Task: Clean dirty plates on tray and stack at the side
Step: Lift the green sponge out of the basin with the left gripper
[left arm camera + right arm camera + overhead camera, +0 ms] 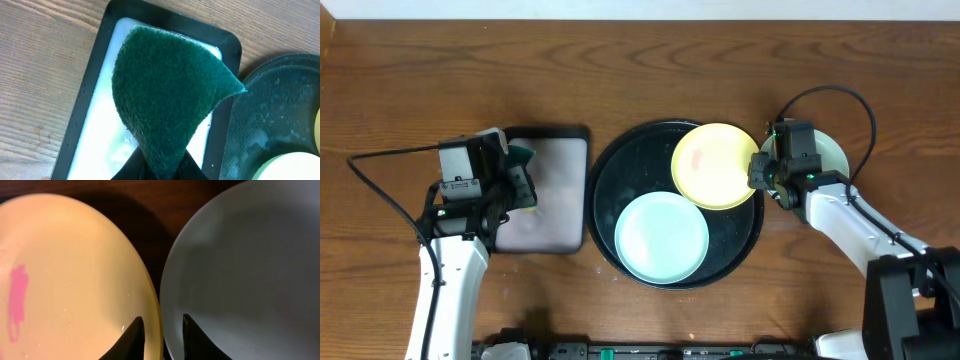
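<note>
One mint plate (pixel 833 155) sits off the tray (pixel 605 205) at 3 o'clock, so the smeared yellow plate (pixel 715 165) and second mint plate (pixel 662 238) are left to do. The left fingers (pixel 194 173) pinch the sponge (pixel 165 100) and the right fingers (pixel 134 340) straddle yellow's rim, grip unclear.

Overhead looks straight down on my whole worktop (pixel 640 60). My left wrist camera sits close above the sponge (pixel 170 95); the right, closer, shares the yellow plate (pixel 75 270) with overhead.
</note>
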Motion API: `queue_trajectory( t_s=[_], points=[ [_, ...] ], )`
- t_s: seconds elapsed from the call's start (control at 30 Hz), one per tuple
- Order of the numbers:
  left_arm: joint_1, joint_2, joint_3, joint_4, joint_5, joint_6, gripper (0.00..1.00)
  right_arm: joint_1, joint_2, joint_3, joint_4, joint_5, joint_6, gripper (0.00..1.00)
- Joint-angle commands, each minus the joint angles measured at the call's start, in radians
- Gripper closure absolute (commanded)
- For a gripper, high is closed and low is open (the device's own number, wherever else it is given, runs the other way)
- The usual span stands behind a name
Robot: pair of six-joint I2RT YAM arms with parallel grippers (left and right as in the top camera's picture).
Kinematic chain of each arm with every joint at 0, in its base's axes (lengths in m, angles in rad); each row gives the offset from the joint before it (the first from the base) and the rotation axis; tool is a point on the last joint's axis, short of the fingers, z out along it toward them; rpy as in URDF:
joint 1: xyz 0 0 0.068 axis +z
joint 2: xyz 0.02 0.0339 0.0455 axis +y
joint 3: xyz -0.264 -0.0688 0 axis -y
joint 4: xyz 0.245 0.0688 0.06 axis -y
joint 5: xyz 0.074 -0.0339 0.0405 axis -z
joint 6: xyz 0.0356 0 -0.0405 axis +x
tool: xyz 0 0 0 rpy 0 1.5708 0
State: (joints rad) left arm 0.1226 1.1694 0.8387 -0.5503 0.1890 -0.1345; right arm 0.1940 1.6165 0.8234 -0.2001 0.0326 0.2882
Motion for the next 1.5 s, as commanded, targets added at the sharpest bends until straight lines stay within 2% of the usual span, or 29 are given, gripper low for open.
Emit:
queue_trajectory(
  t_s=[0.0,0.07,0.47,0.57,0.83,1.03,1.1,1.47],
  points=[
    [0.002,0.0,-0.01,0.006,0.013,-0.009,0.92,0.004,0.008,-0.002,0.009,-0.004,-0.001,0.84],
    [0.002,0.0,-0.01,0.006,0.013,-0.009,0.93,0.004,0.008,-0.002,0.01,-0.005,-0.001,0.89],
    [0.002,0.001,-0.01,0.006,0.013,-0.009,0.93,0.004,0.03,-0.002,0.018,-0.012,-0.001,0.94],
    [0.002,0.001,-0.01,0.007,0.013,-0.009,0.92,0.004,0.031,-0.002,0.021,-0.016,-0.001,0.99],
    [0.002,0.001,-0.01,0.013,0.013,-0.009,0.93,0.004,0.032,-0.002,0.021,-0.016,-0.001,0.92],
    [0.002,0.001,-0.01,0.013,0.013,-0.009,0.92,0.004,0.046,-0.002,0.029,-0.016,0.0,0.94],
    [0.002,0.001,-0.01,0.014,0.013,-0.009,0.93,0.004,0.047,-0.002,0.032,-0.016,0.0,0.99],
    [0.002,0.001,-0.01,0.087,0.013,-0.009,0.92,0.004,0.046,-0.002,0.081,-0.116,0.003,0.99]
  ],
)
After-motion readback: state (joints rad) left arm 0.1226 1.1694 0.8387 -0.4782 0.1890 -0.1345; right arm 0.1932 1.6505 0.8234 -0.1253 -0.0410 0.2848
